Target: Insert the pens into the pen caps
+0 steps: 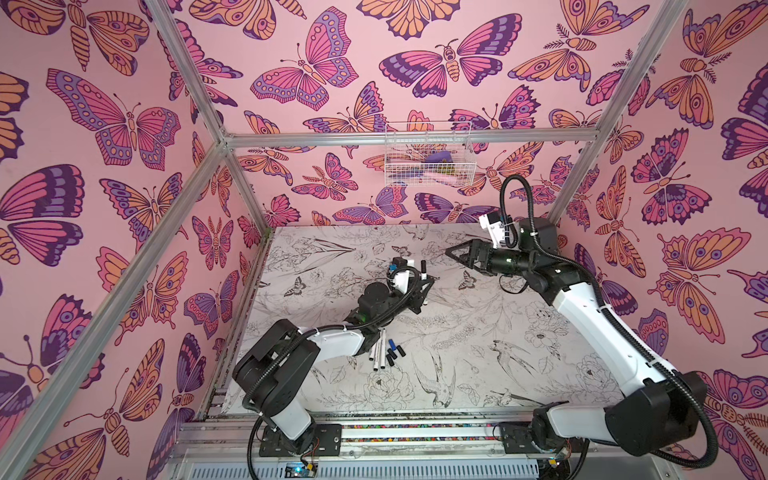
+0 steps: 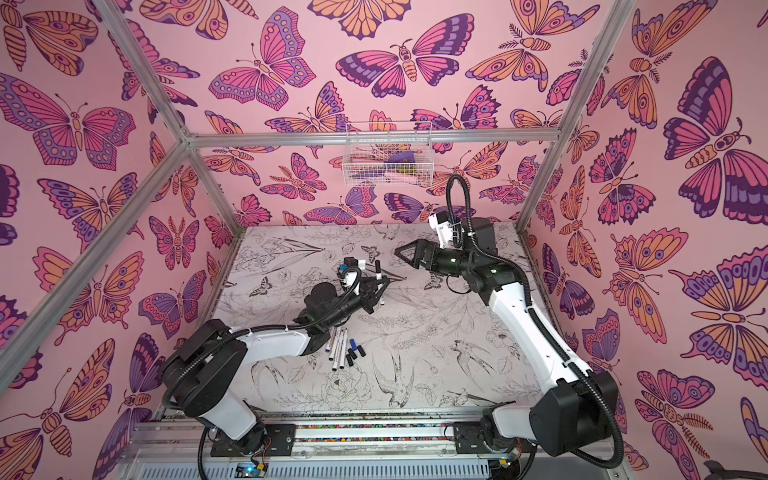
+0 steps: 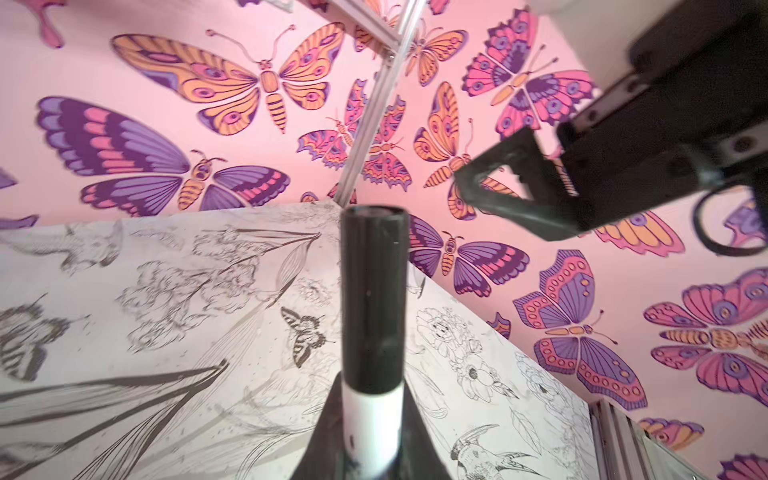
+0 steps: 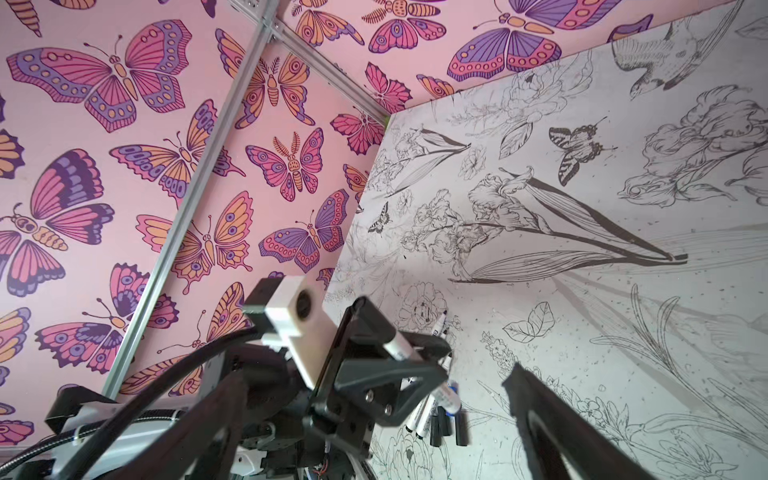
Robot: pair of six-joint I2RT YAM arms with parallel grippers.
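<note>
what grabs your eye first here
The pink butterfly walls all around the table. Then the capped pen held over mid-table in the left fingers, the right fingers open nearby, and a heap of pens and caps by the left arm.

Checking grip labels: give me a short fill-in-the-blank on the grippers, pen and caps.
1. The left gripper is ___ on a pen.
2. That pen's cap is ___.
3. The right gripper is ___, holding nothing.
4. Of the loose caps on the table, one is ___.
Missing words: shut; black; open; blue.
</note>
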